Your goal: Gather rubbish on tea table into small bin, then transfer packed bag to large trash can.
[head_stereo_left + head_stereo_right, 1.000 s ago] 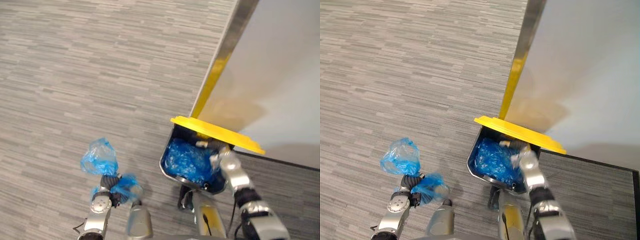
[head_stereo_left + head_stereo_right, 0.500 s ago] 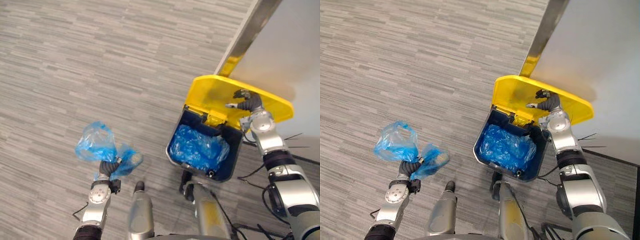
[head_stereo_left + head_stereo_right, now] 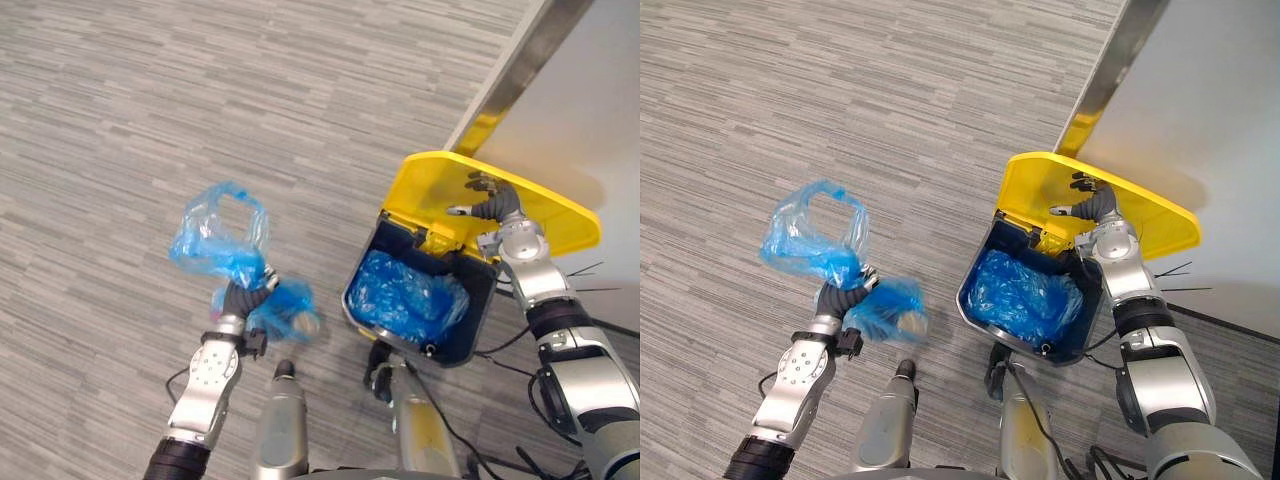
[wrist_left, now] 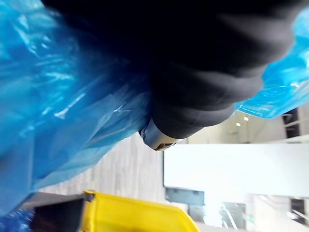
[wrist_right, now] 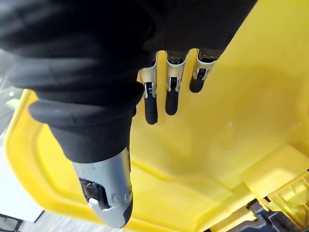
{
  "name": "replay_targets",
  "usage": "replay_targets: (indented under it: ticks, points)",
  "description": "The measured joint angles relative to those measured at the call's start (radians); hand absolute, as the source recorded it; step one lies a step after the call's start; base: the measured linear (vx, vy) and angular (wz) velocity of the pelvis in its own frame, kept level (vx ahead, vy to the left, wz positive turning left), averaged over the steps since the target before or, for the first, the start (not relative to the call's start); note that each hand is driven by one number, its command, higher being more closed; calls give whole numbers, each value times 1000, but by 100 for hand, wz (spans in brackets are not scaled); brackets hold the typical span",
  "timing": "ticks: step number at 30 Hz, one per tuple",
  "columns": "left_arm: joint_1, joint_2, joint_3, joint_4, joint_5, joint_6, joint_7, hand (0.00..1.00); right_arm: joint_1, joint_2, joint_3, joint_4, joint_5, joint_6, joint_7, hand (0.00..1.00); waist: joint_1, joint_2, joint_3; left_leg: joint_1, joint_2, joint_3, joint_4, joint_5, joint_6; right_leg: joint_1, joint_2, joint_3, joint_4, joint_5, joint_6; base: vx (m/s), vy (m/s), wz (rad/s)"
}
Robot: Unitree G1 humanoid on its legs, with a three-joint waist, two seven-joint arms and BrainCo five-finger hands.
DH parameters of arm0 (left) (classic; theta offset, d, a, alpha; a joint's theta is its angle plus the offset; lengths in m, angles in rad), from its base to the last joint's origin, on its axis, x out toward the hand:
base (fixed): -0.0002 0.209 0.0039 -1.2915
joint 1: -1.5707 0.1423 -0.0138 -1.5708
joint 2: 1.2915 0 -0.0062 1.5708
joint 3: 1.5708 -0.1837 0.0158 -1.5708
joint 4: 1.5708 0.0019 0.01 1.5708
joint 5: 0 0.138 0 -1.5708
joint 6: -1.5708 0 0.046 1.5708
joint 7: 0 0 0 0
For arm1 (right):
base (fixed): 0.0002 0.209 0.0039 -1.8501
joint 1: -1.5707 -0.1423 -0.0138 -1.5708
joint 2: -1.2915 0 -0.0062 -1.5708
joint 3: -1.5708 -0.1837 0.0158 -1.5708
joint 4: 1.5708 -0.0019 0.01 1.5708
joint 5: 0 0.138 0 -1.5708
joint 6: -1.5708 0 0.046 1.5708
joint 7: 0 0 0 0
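Observation:
My left hand (image 3: 240,298) is shut on the gathered neck of a blue plastic bag (image 3: 222,238), held up over the floor to the left of the bin. Part of the bag (image 4: 58,111) bulges below the hand, close around its wrist cover. The large dark trash can (image 3: 480,330), lined with a blue bag (image 3: 408,298), stands open at the right. Its yellow lid (image 3: 545,215) is tipped back toward the wall. My right hand (image 3: 492,208) rests against the lid's underside (image 5: 241,121) with straight fingers (image 5: 166,99).
A pale wall panel (image 3: 590,110) with a metal edge strip (image 3: 505,85) rises right behind the trash can. Grey striped carpet (image 3: 150,110) spreads out to the left and ahead.
The right hand swung the yellow lid from nearly upright to tipped back and holds it there. The left hand has raised the blue bag and brought it rightward, nearer the can.

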Motion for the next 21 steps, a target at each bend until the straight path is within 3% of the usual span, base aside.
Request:
replay_targets:
  ticks: [6,8,17,21]
  points:
    - [-240,-78,-110,79,10,-3,14,100,-156,0,80,0,0,-8,18,0,-38,5,73,-26,-7,92,63,-27,43,-42,11,87,-7,44,22,-32,93,-41]
    - [-344,-92,-110,223,52,1,46,100,-214,-2,114,-1,-2,-32,19,0,-75,6,100,-60,-15,99,96,-39,57,-67,8,99,-4,60,11,1,88,-13]
    - [-570,-121,-110,644,159,54,100,100,-338,-74,145,0,-5,-39,6,0,-91,8,113,-229,-19,122,177,-57,70,-220,9,123,-5,99,-2,22,32,-10]
    - [-621,-176,-112,800,237,86,110,100,-367,-75,191,-79,-5,-39,-9,0,-93,8,113,-320,5,147,238,-86,73,-298,24,145,-11,119,3,16,28,-26]
